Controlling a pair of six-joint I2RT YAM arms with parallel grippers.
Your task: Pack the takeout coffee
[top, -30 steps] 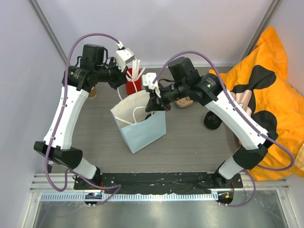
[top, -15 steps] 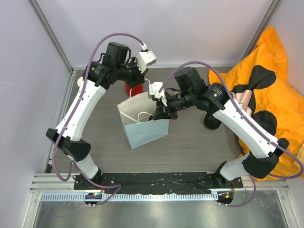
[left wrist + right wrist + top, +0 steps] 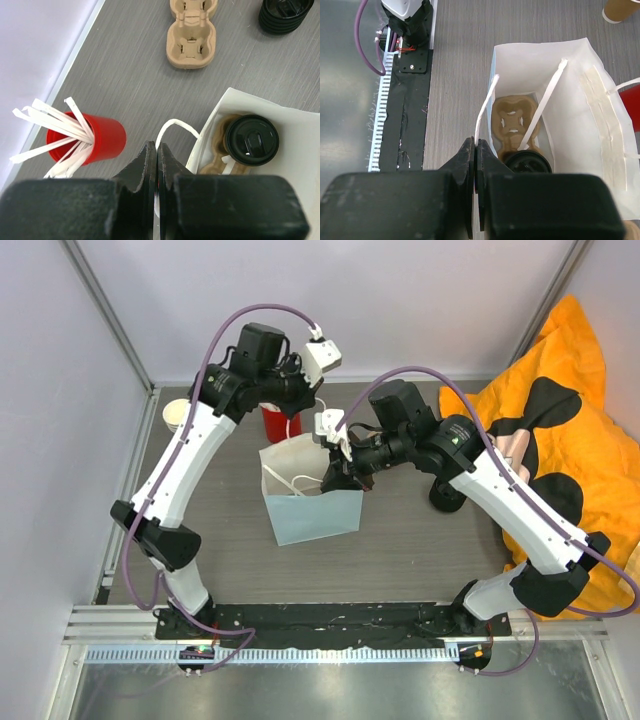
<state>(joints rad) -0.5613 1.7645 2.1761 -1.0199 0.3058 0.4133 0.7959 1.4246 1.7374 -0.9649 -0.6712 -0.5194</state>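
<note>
Two white cord handles of the smooth paper bag (image 3: 312, 520) were pinched. The first handle (image 3: 175, 125) was clamped by the closed left hand (image 3: 157, 150) and the second handle (image 3: 482, 112) by the closed right hand (image 3: 475, 147). Inside the bag, a round black lid (image 3: 251, 140) was seen on a moulded brown carrier (image 3: 514, 117). A tan kraft cup with a white inside was seen standing at the far left corner of the grey wood-grain table (image 3: 420, 540), well apart from the bag.
</note>
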